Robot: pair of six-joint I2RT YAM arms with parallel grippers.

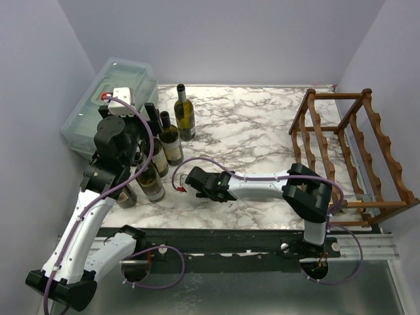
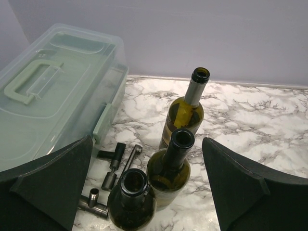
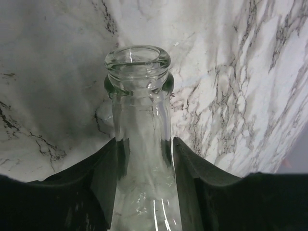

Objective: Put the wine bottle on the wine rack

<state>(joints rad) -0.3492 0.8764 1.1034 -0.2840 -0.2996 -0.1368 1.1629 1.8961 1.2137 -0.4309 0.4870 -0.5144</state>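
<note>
Right gripper (image 3: 144, 149) is opening around the clear wine bottle's neck; smooth glass could slip between its fingers (image 3: 91, 192). Left gripper (image 2: 147, 144) gapes, empty.

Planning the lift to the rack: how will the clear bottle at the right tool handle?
Likely slippery: the right tool's fingers are opening around the clear bottle's smooth glass neck. Looks empty, so probably light, yet fragile if dropped.

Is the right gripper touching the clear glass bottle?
At most lightly. The right wrist view shows the right gripper with jaws opening on both sides of the neck of the clear glass bottle.
</note>
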